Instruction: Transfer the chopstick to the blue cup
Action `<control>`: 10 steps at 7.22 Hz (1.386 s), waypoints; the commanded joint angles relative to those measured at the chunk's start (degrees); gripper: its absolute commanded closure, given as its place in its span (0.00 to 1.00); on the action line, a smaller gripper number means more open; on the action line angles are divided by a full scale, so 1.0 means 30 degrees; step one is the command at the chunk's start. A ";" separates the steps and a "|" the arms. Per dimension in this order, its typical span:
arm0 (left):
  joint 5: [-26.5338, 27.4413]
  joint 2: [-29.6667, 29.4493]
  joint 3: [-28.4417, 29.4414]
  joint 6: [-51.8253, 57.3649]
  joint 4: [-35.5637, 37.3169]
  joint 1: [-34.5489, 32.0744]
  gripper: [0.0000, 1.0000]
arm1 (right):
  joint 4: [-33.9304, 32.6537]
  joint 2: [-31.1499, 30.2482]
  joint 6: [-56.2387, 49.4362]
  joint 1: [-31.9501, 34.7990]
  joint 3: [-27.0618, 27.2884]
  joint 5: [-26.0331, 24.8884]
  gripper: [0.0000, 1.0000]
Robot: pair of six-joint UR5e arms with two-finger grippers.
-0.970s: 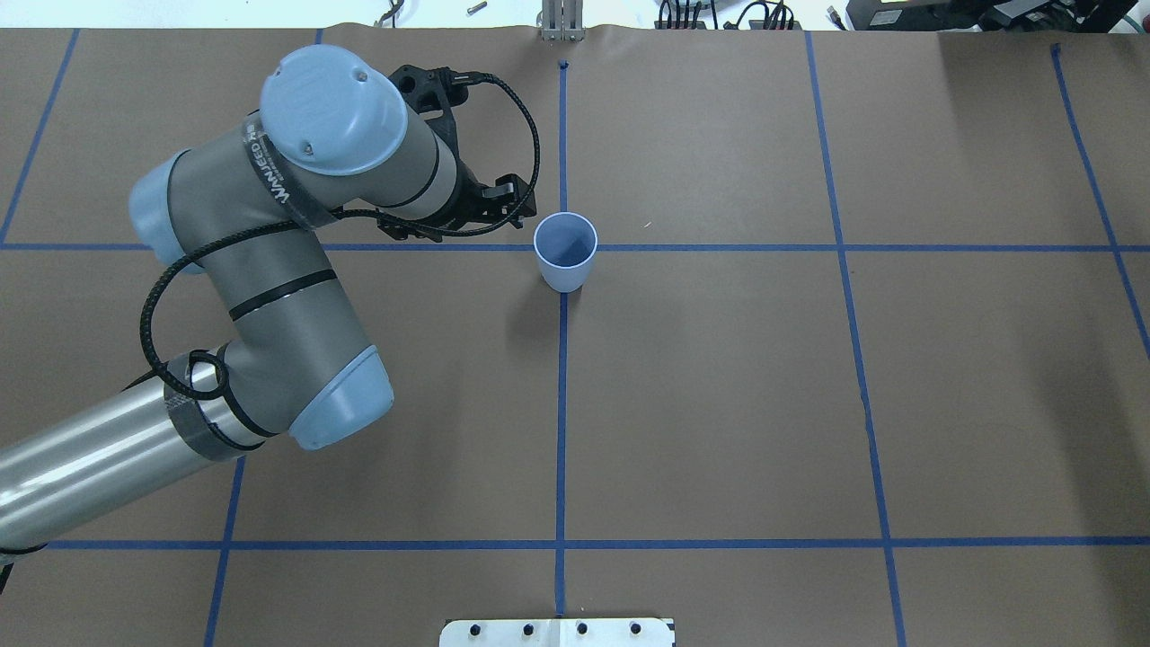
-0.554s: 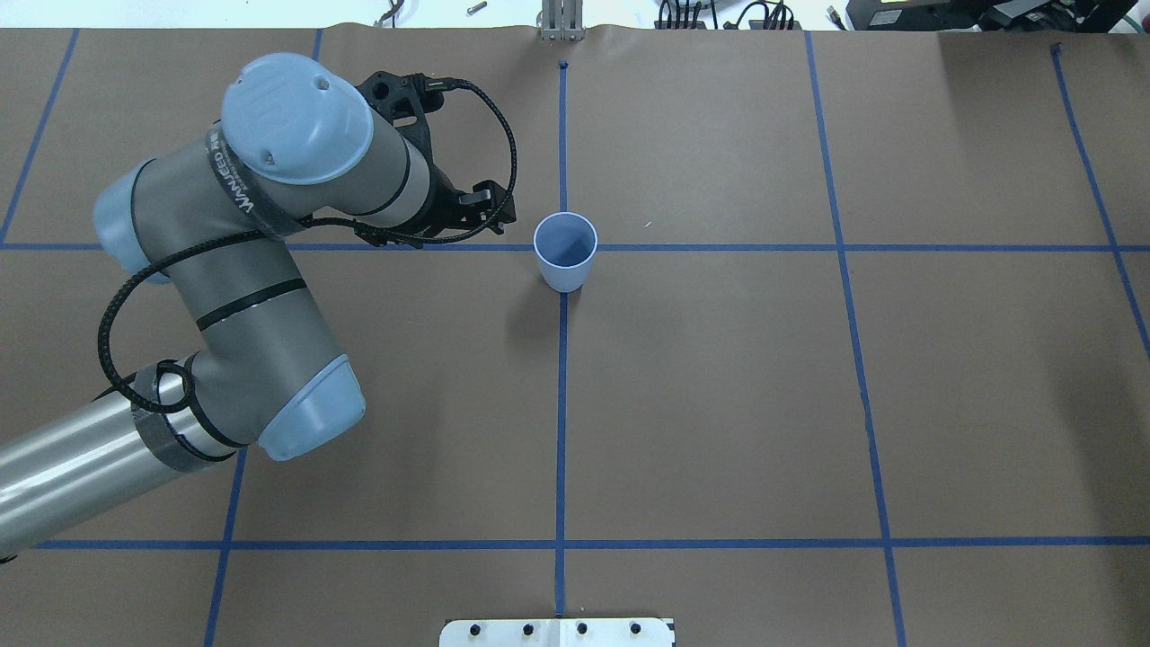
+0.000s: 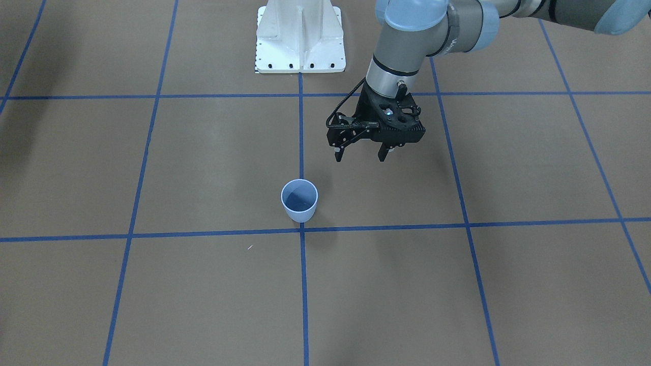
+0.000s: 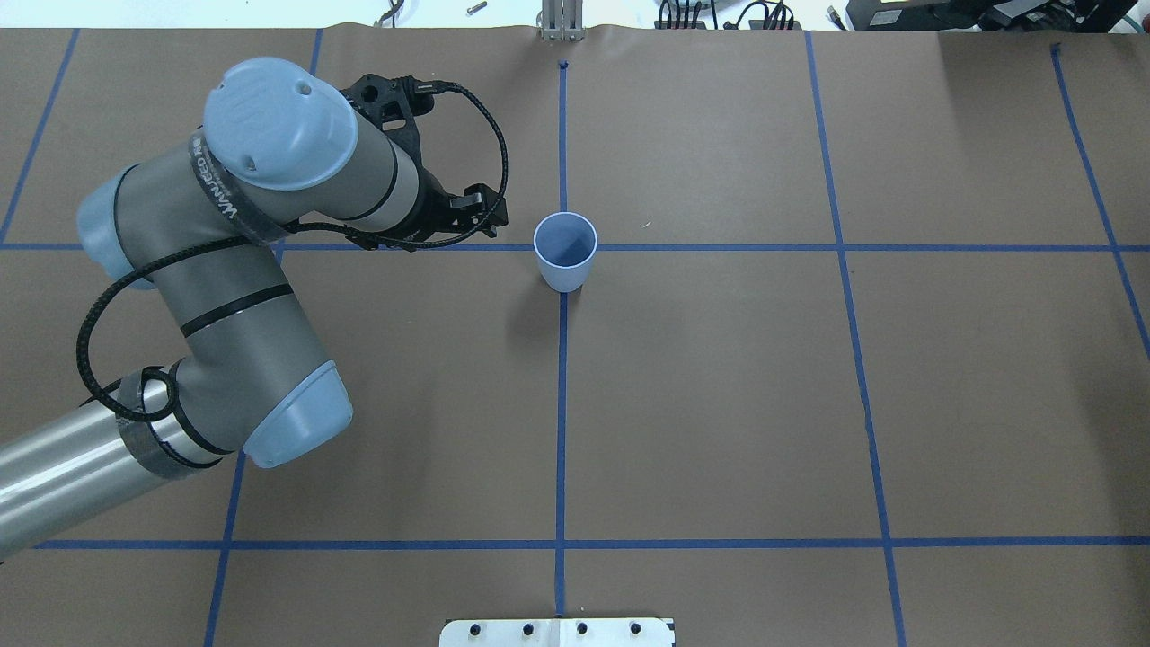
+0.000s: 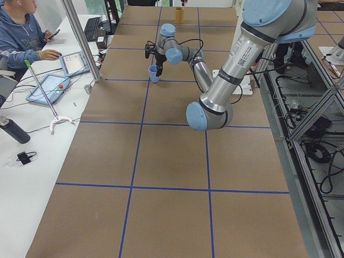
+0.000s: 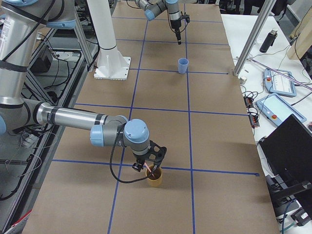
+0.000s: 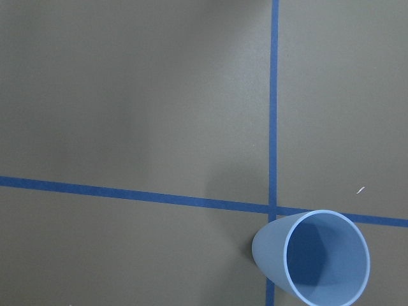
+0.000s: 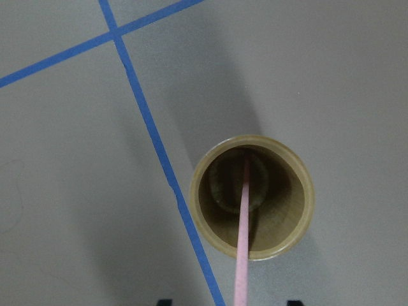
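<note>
- The blue cup (image 4: 565, 251) stands upright on the brown-papered table (image 4: 719, 404). It sits on a blue tape line (image 4: 561, 404), just beside a crossing of two such lines. The left wrist view looks down into its darker blue inside.
- The left gripper (image 3: 359, 156) hangs above the table near the blue cup, on the cup's robot-left side and clear of it. Its two fingers point down and are spread wide (the front-facing view shows this best).
- The chopstick (image 8: 242, 236) is well apart from the blue cup, toward the robot's right end of the table. It stands in a tan cup (image 8: 299, 191), with its lower end on that cup's floor. Its shaft rises past the rim toward the right wrist camera.
- The right gripper (image 6: 148, 166) hovers right over the tan cup, just as far from the blue cup. In its wrist view two dark fingertips (image 8: 164, 303) show at the bottom edge (only their corners). One sits on each side of the chopstick with a clear gap, so the claw is spread and not pinching the stick.
</note>
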 commanded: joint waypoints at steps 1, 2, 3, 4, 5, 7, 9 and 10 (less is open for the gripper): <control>0.0024 0.0044 -0.0015 0.0000 -0.0001 0.0000 0.02 | 0.0116 0.0242 -0.0016 0.0000 -0.0061 0.0049 1.00; 0.0024 0.0044 -0.0015 0.0000 -0.0001 0.0000 0.02 | 0.0058 0.0243 -0.0016 0.0000 0.0142 0.0164 1.00; 0.0024 0.0044 -0.0015 0.0000 -0.0001 0.0000 0.02 | -0.0117 0.0272 0.0013 0.0029 0.0434 0.0920 1.00; 0.0024 0.0044 -0.0015 0.0000 -0.0001 0.0000 0.02 | -0.0148 0.0272 -0.0016 0.0377 0.0466 0.1101 1.00; 0.0024 0.0044 -0.0015 0.0000 -0.0001 0.0000 0.02 | -0.0148 0.0214 -0.0045 0.0787 0.0553 0.1103 1.00; 0.0024 0.0044 0.0014 0.0000 -0.0001 0.0000 0.02 | -0.0148 0.0068 -0.0221 0.1404 0.0963 0.1074 1.00; 0.0024 0.0044 0.0043 -0.0029 -0.0001 0.0029 0.02 | -0.0293 0.0067 -0.0599 0.1873 0.1081 0.1074 1.00; 0.0053 0.0044 0.0189 -0.0029 -0.0001 0.0058 0.02 | -0.1919 0.0125 -0.0805 0.1991 0.2184 0.1074 1.00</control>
